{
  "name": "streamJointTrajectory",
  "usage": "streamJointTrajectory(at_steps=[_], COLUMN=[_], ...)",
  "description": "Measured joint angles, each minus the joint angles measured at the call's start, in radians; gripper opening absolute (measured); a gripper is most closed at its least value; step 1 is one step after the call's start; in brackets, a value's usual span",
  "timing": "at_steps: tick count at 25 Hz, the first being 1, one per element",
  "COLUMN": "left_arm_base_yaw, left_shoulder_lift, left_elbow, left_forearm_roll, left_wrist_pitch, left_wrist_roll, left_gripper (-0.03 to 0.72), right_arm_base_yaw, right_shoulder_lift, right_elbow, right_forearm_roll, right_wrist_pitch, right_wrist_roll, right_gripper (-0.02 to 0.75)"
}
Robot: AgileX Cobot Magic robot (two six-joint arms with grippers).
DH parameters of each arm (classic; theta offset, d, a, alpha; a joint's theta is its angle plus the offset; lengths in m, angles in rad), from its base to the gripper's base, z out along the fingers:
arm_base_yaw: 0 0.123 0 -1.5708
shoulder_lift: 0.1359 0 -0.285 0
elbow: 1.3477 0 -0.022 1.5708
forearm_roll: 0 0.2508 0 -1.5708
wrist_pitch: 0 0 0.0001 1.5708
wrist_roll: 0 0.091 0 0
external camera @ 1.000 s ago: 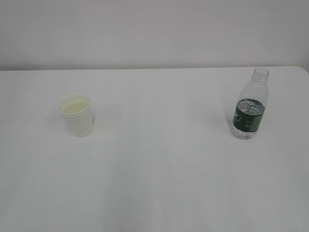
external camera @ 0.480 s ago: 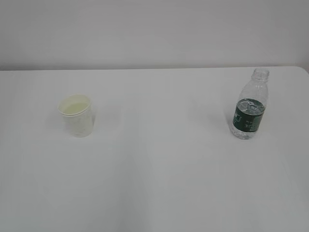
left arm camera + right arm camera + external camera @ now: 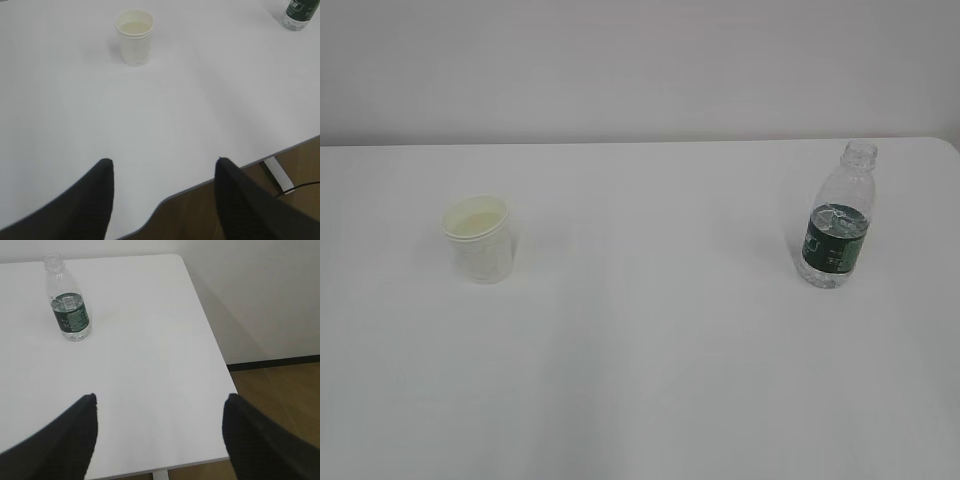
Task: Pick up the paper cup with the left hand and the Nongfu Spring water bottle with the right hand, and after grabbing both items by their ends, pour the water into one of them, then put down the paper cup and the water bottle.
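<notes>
From my station I saw the paper cup (image 3: 478,240) standing upright on the white bench (image 3: 650,350), toward its left side and well back from the near edge, with a pale liquid showing inside. The Nongfu Spring water bottle (image 3: 839,222) stood upright and uncapped near the bench's far right corner, well apart from the cup, its dark green label band facing me.

The left end effector (image 3: 162,200) hung above the bench's near edge, jaws spread and released, nothing between the fingers (image 3: 95,195); the cup (image 3: 134,36) sat far ahead of it. The right end effector (image 3: 160,440) was likewise released, jaws wide apart and empty, poised over the bench close to its right edge, the bottle (image 3: 67,302) standing well ahead and to its left. Neither arm appeared in the exterior view.
</notes>
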Motion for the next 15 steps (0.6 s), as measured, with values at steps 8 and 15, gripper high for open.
streamJointTrajectory(at_steps=[8,15], left_arm_base_yaw=[0.000,0.000], left_shoulder_lift=[-0.135,-0.137], left_elbow=[0.042,0.043], left_forearm_roll=[-0.001,0.011], left_wrist_pitch=[0.008,0.029], left_wrist_roll=[-0.064,-0.074], left_gripper=[0.452,0.452], right_arm_base_yaw=[0.000,0.000], right_shoulder_lift=[-0.023,-0.044], right_elbow=[0.057,0.123], right_forearm_roll=[0.006,0.014], right_wrist_pitch=[0.002,-0.015], right_wrist_roll=[-0.004,-0.004], right_gripper=[0.590,0.589])
